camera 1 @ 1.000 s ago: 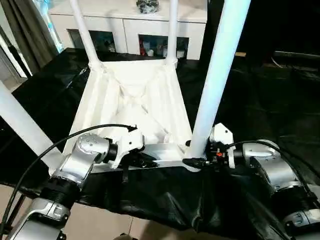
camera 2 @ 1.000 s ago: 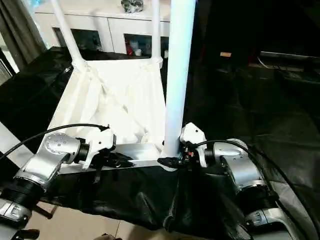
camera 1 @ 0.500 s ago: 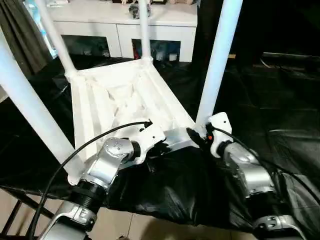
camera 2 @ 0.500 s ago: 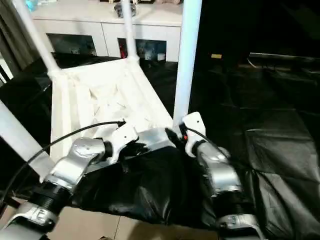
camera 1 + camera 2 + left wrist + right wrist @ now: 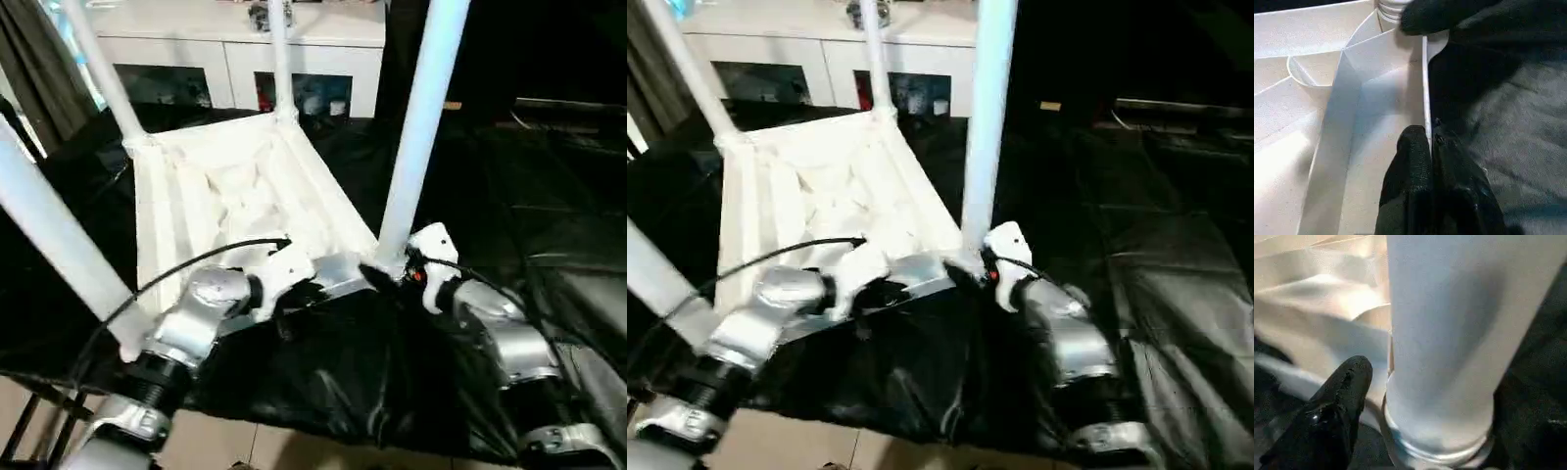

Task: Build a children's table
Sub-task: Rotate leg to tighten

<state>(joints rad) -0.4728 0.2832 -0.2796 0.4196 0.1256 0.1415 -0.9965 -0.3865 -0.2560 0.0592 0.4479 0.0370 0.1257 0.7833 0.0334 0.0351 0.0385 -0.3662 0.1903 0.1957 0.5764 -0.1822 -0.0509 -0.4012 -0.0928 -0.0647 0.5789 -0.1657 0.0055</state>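
The children's table [image 5: 235, 196] is lying upside down on a bench draped in black sheeting [image 5: 549, 196], its ribbed underside facing up and four white legs standing from the corner sockets. The near right leg [image 5: 416, 127] is rising tall in front of the head camera, the near left leg [image 5: 54, 235] is slanting across the left of the view, and the two far legs [image 5: 278, 59] are standing toward a white glass-door cabinet [image 5: 225, 59] at the back.

The tabletop's near rim [image 5: 1425, 88] is sitting at the bench's front edge (the sheeting is hanging down over that edge). The left claw [image 5: 1431, 161] is clenched on this thin rim, one black finger inside the wall and one outside, close to the near right socket. The right claw [image 5: 382, 279] is sitting at the base of the near right leg, just beside its flared end; one black finger [image 5: 1337, 401] is lying against the socket there, and the right claw is opening, not clamping the leg; its other finger is hidden. Both silver forearms are reaching in from the near side, a black cable [image 5: 176, 269] arching over the left one.
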